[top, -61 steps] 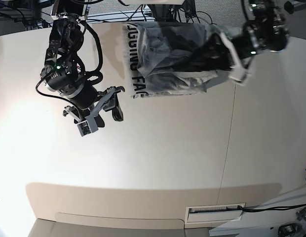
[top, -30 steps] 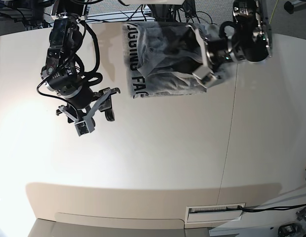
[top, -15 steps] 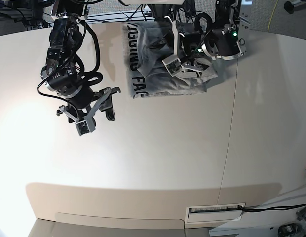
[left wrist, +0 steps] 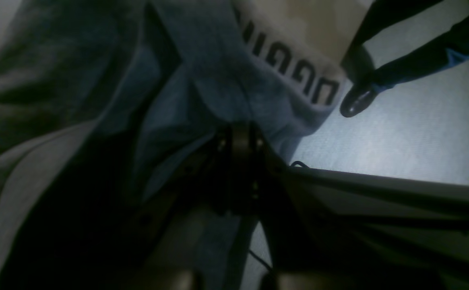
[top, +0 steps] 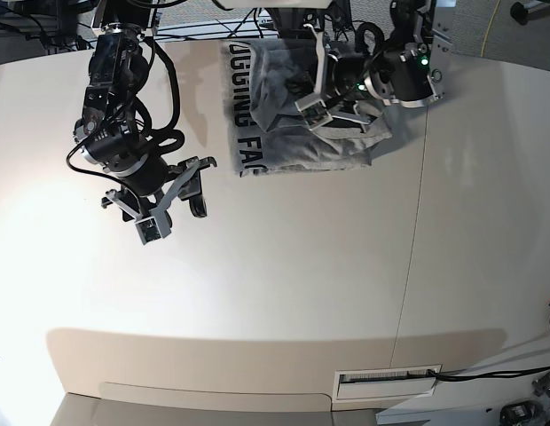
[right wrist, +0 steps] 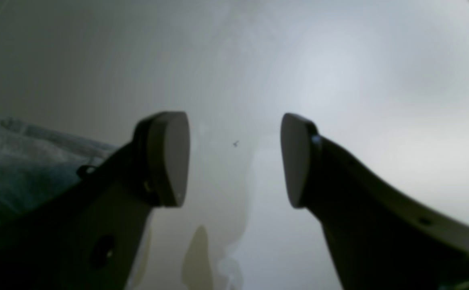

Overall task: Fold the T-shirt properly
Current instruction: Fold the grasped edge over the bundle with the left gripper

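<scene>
Both arms were black, jointed and strung with looping black cables, each showing small green indicator lights. The right end effector (top: 168, 206) had dark fingers (right wrist: 166, 157) with flat grey pads; the left end effector (top: 318, 106) carried pale grey parts.

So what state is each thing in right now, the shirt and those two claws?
T-shirt: partly folded, rumpled, lying on the table, lettering showing along one edge.
Left gripper: jaws shut, pinching the T-shirt fabric.
Right gripper: jaws open, holding nothing, off to the side of the shirt.
</scene>
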{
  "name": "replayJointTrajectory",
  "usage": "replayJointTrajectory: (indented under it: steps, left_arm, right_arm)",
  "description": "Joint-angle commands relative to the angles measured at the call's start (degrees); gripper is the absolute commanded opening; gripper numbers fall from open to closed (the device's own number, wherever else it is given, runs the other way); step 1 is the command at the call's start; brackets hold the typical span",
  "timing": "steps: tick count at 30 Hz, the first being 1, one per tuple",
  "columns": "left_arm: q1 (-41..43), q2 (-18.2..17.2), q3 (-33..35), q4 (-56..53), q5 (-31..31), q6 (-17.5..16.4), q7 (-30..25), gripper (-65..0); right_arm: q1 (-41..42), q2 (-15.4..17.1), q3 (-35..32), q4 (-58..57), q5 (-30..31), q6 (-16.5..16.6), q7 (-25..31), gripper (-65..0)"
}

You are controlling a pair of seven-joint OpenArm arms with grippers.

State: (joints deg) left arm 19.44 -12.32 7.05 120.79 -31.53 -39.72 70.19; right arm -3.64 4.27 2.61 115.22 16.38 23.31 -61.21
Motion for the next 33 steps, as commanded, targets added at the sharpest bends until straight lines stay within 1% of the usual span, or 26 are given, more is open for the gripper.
replayJointTrajectory:
  steps: [1,5,8,13,15,18,24,27,30,33]
  left_arm:
    - [-0.2,-0.8,-0.1,1.0,-1.0,-0.3,-1.4,-65.0]
    - [-0.2,-3.8,-0.1,1.0,-0.7,-0.3,-1.6,-65.0]
    - [-0.2,-6.1,-0.1,1.0,0.6,-0.3,-1.6,-65.0]
    - [-0.1,-10.1,-0.1,1.0,0.9,2.7,-1.5,-65.0]
    - [-0.1,-11.5,-0.1,1.0,0.9,2.9,-0.1,-65.0]
    - [-0.1,-12.9,-0.1,1.3,0.7,2.9,3.0,-65.0]
    - [-0.1,-15.6,-0.2,3.7,0.5,6.9,5.0,-65.0]
    - [0.2,-16.8,-0.2,6.0,0.6,6.9,6.3,-65.0]
    - [2.3,-18.0,-0.2,8.9,1.6,7.0,6.5,-65.0]
    - [5.2,-18.2,-0.2,11.3,3.5,7.0,6.6,-65.0]
  right_arm:
    - [0.7,0.2,0.1,0.9,0.5,-0.2,1.7,-29.6]
    - [0.7,0.2,0.1,0.9,0.5,-0.2,1.7,-29.6]
    - [0.7,0.2,0.1,0.9,0.5,-0.2,1.7,-29.6]
    - [0.7,0.2,0.1,0.9,0.5,-0.2,1.7,-29.6]
    - [0.7,0.2,0.1,0.9,0.5,-0.2,1.7,-29.6]
    - [0.7,0.2,0.1,0.9,0.5,-0.2,1.7,-29.6]
    - [0.7,0.2,0.1,0.9,0.5,-0.2,1.7,-29.6]
    - [0.7,0.2,0.1,0.9,0.5,-0.2,1.7,-29.6]
    - [0.7,0.2,0.1,0.9,0.5,-0.2,1.7,-29.6]
    - [0.7,0.2,0.1,0.9,0.5,-0.2,1.7,-29.6]
